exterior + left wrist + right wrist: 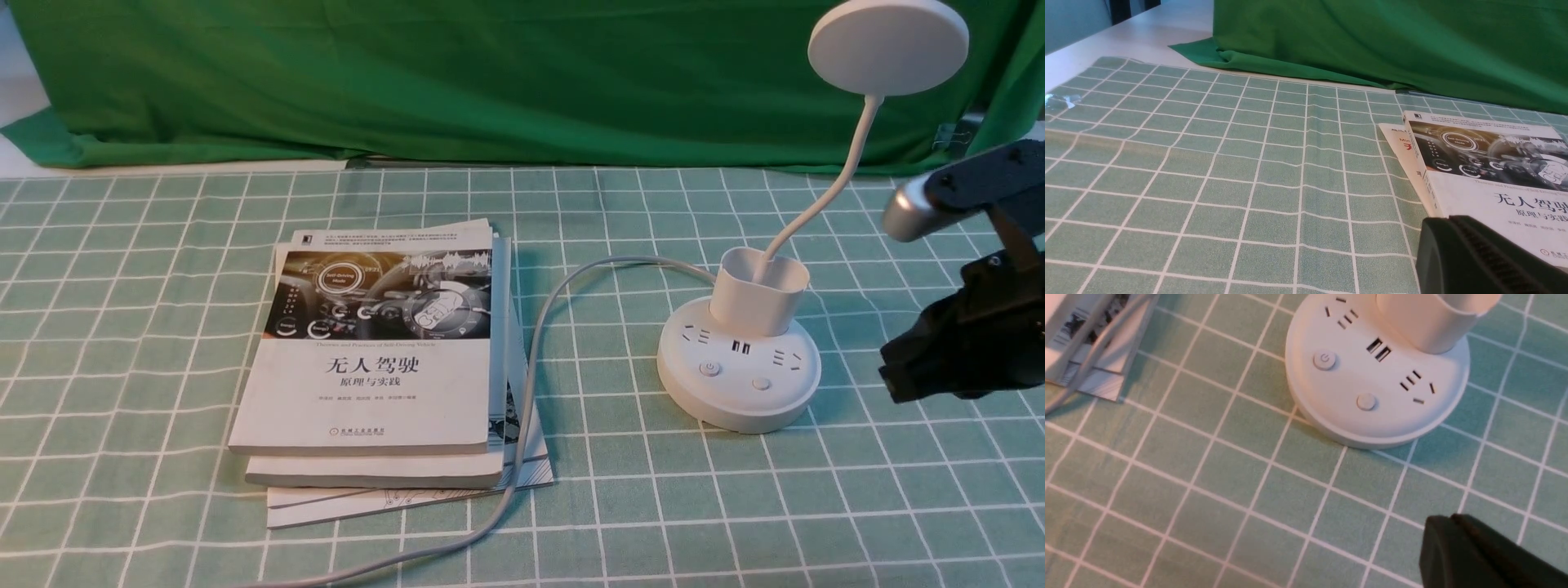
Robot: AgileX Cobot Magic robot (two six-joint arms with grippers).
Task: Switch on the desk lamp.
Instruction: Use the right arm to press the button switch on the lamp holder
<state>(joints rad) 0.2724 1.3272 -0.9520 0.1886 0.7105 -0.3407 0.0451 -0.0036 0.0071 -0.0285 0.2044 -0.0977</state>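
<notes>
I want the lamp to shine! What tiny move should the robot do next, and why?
Probably slide the right gripper leftward, over the power-symbol button on the base of the desk lamp. The gripper hovers beside the lamp, touching nothing, and the lamp head looks unlit.

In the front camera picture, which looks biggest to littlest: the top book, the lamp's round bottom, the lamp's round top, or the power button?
1. the top book
2. the lamp base and the lamp head look about alike, so they share second place
3. the power button
</notes>
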